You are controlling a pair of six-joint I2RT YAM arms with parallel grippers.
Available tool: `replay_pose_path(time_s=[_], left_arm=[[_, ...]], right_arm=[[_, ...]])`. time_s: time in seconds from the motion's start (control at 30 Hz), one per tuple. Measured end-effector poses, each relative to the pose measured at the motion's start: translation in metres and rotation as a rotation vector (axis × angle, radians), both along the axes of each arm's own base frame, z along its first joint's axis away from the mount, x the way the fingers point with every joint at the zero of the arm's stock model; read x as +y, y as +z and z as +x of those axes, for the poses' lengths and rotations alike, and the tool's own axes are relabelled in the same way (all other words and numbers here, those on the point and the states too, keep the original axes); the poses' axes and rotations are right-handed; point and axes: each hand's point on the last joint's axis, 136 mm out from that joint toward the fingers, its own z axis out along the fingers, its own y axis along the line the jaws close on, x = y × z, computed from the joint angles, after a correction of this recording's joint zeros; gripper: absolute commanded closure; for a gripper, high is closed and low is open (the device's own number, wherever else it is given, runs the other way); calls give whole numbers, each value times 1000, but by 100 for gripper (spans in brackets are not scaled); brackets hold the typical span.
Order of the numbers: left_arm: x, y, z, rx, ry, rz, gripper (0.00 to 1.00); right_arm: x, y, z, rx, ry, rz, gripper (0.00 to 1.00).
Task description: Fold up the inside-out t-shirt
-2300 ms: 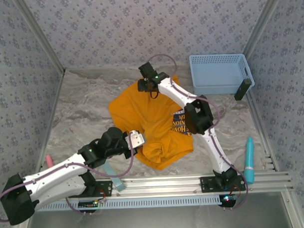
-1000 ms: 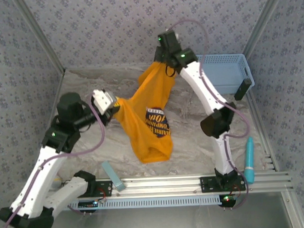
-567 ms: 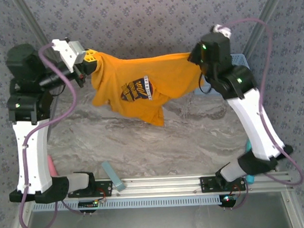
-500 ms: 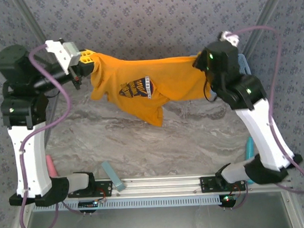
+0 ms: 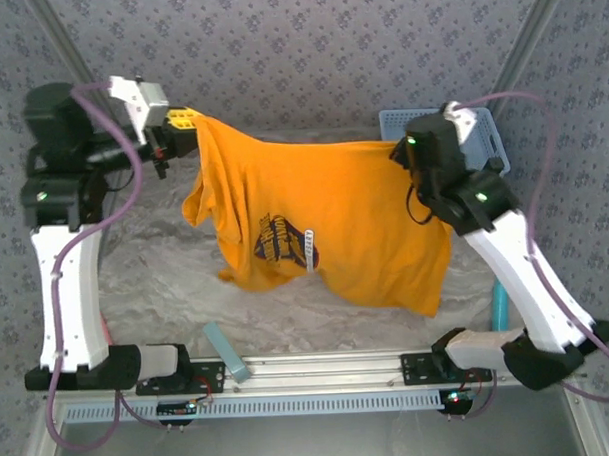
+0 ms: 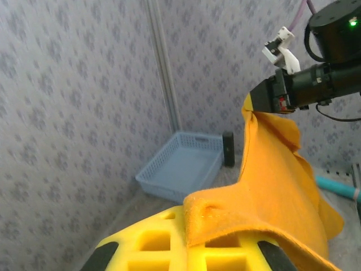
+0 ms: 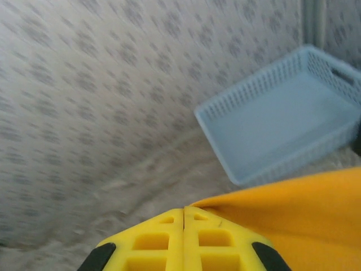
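The inside-out t-shirt [image 5: 354,221] is orange-yellow and hangs spread in the air between my two grippers, above the table. A dark print [image 5: 278,237] and a small white label [image 5: 308,247] show on its front face. My left gripper [image 5: 185,120], raised at the upper left, is shut on one top corner of the t-shirt [image 6: 217,214]. My right gripper [image 5: 406,156], at the upper right, is shut on the other top corner of the t-shirt [image 7: 293,209]. The left wrist view shows the cloth stretching up to the right gripper [image 6: 258,103]. The shirt's lower hem hangs loose near the front rail.
The light blue basket [image 5: 487,140] sits at the back right behind my right arm, also seen as basket [image 6: 183,165] and basket [image 7: 282,118]. A teal tool [image 5: 500,307] lies at the right edge. Another teal piece [image 5: 227,353] lies near the front rail. Patterned walls enclose the table.
Both arms lifted the shirt off the table and spread apart. In the last half second the right gripper dropped lower and the shirt swung nearer, hanging longer.
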Motion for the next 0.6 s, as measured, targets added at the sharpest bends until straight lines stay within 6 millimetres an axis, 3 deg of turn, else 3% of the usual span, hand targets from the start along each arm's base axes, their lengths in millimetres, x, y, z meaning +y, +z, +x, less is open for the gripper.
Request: replay_pose_path(time_s=[0.13,0.23,0.3,0.4,0.5,0.6], left_arm=[[5,-89,54,176,37,61,100],[19,-125,93,250,100,91,100],[28,-132,113,266,133,98,100],[44,-110,141,213,171,91,100],[63,-59,164,87,208,72,100],[75,5,174,-87,230,64,100]], right_arm=[[0,-86,41,202,-35,1,100],[9,-110,73,254,-20,24,100],[20,-105,99,247,18,46,100],[37,-70,142,160,81,90,100],[45,-15,176,23,133,125,100],[44,41,190,-114,173,155,100]])
